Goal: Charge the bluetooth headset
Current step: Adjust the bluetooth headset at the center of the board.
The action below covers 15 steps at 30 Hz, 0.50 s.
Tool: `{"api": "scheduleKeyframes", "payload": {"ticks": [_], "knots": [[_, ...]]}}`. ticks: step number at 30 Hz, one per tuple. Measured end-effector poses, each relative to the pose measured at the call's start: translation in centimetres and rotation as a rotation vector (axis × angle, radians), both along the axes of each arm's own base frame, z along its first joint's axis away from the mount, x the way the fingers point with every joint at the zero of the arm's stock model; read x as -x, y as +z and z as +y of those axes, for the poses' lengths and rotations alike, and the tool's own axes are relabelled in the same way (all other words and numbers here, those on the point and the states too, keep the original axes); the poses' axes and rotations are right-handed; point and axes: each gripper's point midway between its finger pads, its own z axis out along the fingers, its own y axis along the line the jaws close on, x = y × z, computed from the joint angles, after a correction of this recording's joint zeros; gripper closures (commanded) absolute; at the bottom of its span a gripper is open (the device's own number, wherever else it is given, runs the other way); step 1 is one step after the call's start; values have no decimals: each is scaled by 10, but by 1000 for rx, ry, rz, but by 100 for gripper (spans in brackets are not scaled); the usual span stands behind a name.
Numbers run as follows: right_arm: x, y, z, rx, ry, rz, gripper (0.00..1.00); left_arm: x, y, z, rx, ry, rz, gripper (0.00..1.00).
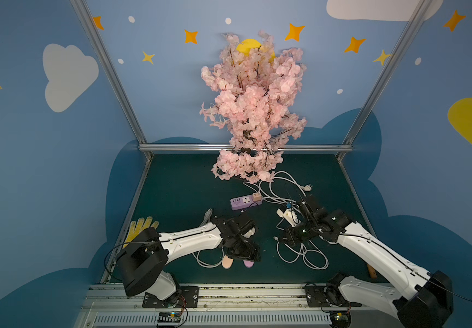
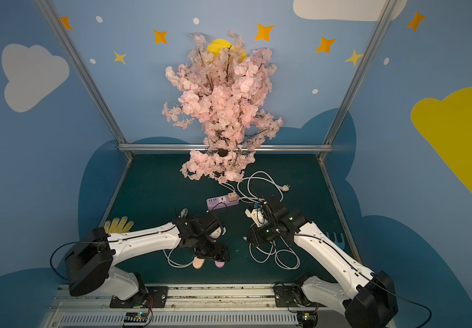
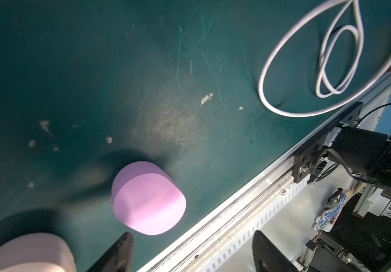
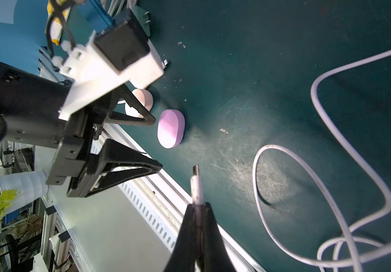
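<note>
Right wrist view: right gripper (image 4: 198, 206) is clamped on the white plug (image 4: 196, 181), whose metal tip points roughly toward the purple case (image 4: 171, 128). Left gripper (image 3: 193, 248) has its jaws wide apart and holds nothing, just beside that case. The case lies on the green mat (image 4: 260, 58) near its front edge, a pink case (image 4: 142, 100) beside it. White cable (image 4: 331, 186) loops nearby.

Purple case (image 1: 248, 264) mostly hidden overhead
</note>
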Motion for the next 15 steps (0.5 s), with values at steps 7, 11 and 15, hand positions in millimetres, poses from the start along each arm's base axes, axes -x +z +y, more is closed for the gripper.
{"api": "scheduleKeyframes", "payload": {"ticks": [7, 11, 15], "knots": [[-5, -1, -6, 12, -13, -13, 100, -4, -12, -10, -38, 4, 26, 19], [-7, -3, -9, 14, -21, -14, 100, -8, -16, -15, -48, 2, 28, 20], [-9, -4, -12, 17, -25, -15, 100, -18, -17, -32, -39, -11, 23, 24]]}}
